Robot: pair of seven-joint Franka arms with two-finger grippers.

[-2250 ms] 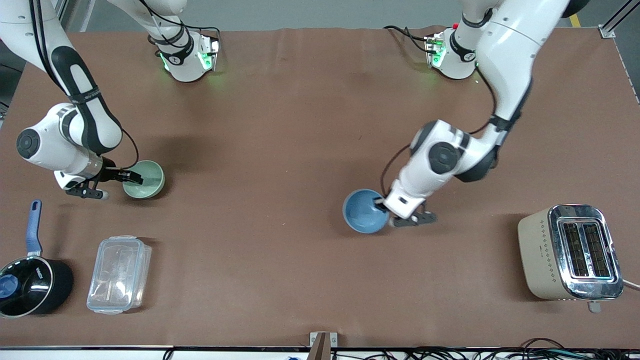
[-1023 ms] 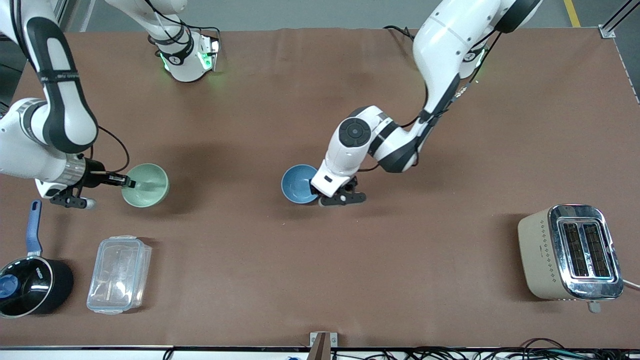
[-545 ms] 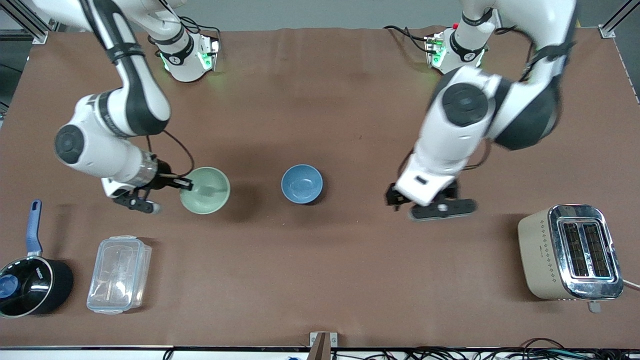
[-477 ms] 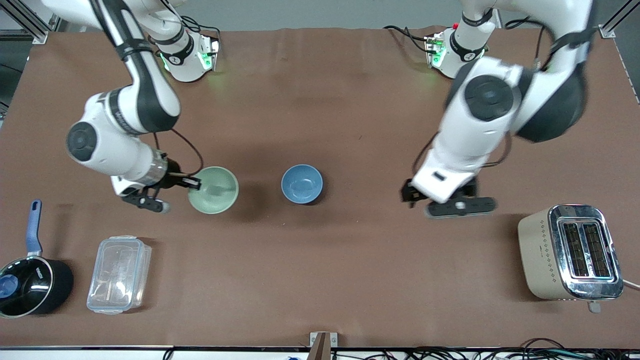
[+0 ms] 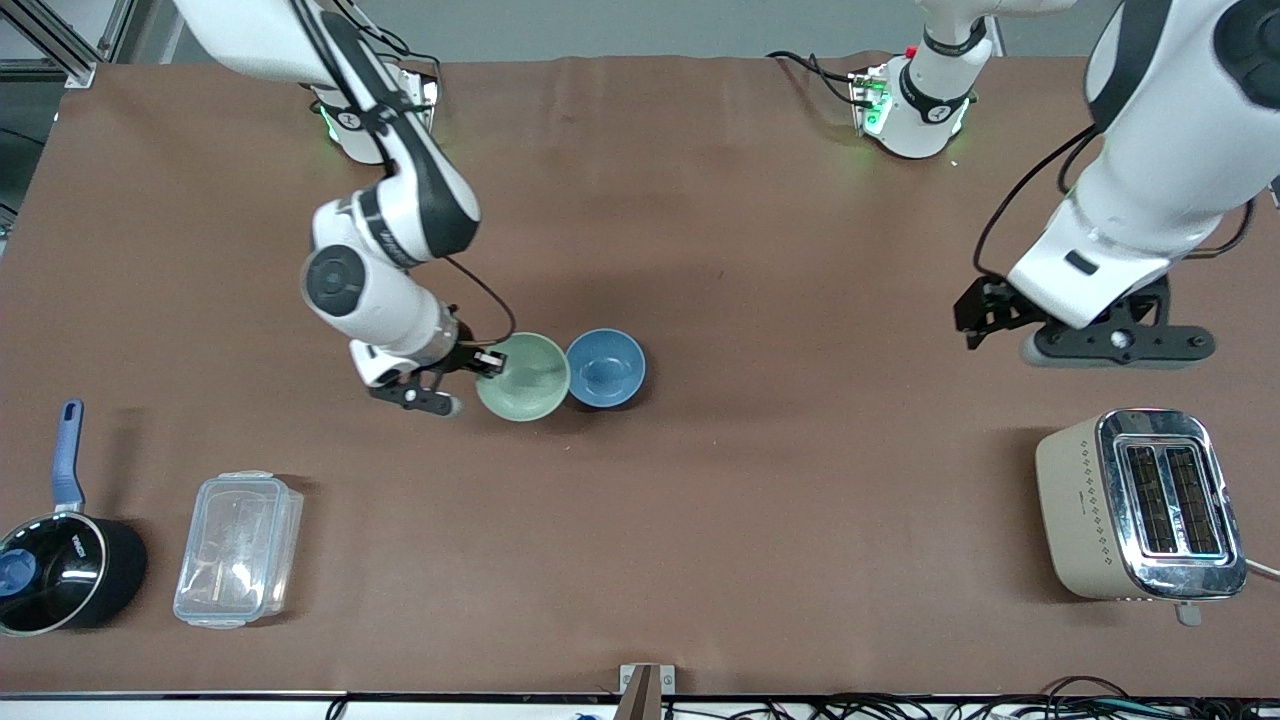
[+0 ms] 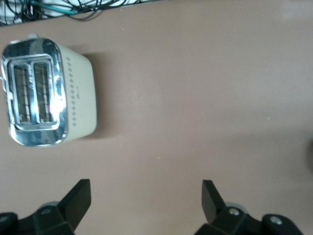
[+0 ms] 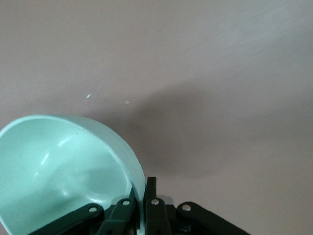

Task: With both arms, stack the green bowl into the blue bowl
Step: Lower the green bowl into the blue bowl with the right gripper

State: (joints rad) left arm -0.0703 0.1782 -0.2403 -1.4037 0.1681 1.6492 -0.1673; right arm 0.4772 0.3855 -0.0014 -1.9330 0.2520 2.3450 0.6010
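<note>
The green bowl point(image 5: 523, 376) hangs in the air right beside the blue bowl point(image 5: 605, 367), its rim overlapping the blue bowl's edge. My right gripper point(image 5: 488, 363) is shut on the green bowl's rim at the side toward the right arm's end. In the right wrist view the green bowl point(image 7: 58, 171) fills the lower corner, its rim pinched between the fingers point(image 7: 151, 196). The blue bowl sits upright on the table's middle. My left gripper point(image 5: 985, 322) is open and empty, high over the table near the toaster; its fingertips point(image 6: 80, 196) stand wide apart.
A beige toaster point(image 5: 1140, 505) stands near the front at the left arm's end and shows in the left wrist view point(image 6: 46, 93). A clear plastic box point(image 5: 238, 548) and a black saucepan with blue handle point(image 5: 60, 560) stand near the front at the right arm's end.
My right gripper carried the green bowl from the right arm's end to beside the blue bowl. My left gripper let go of the blue bowl at the middle and drew back up toward its own end.
</note>
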